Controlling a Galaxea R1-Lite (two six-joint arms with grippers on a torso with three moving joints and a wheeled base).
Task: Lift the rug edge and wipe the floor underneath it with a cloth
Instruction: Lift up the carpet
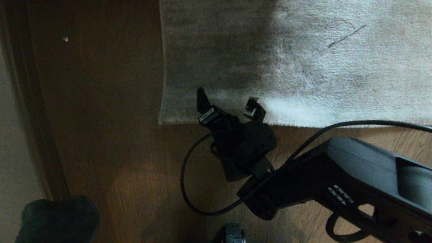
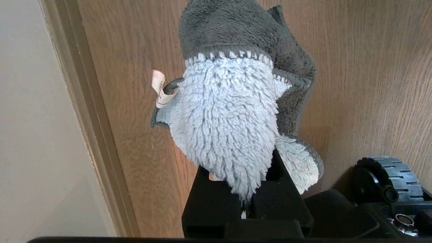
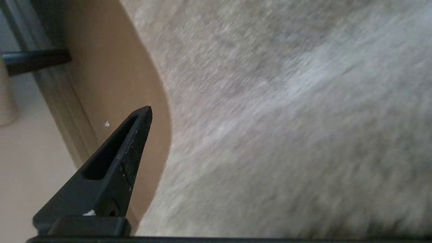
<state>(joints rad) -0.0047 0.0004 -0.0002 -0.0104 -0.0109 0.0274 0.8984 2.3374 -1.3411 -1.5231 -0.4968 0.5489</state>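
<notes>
Right hand (image 1: 226,103) splayed over rug edge (image 1: 189,118)

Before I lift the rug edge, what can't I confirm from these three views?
- Right gripper contact with the rug edge: head view is dark there; right wrist view is blurred and shows one finger only.
- Floor under the rug: covered.
- Left gripper jaws: buried under the cloth in the left wrist view.

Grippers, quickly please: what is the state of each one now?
Left gripper: shut on the cloth.
Right gripper: open, holding nothing, above the rug edge.
</notes>
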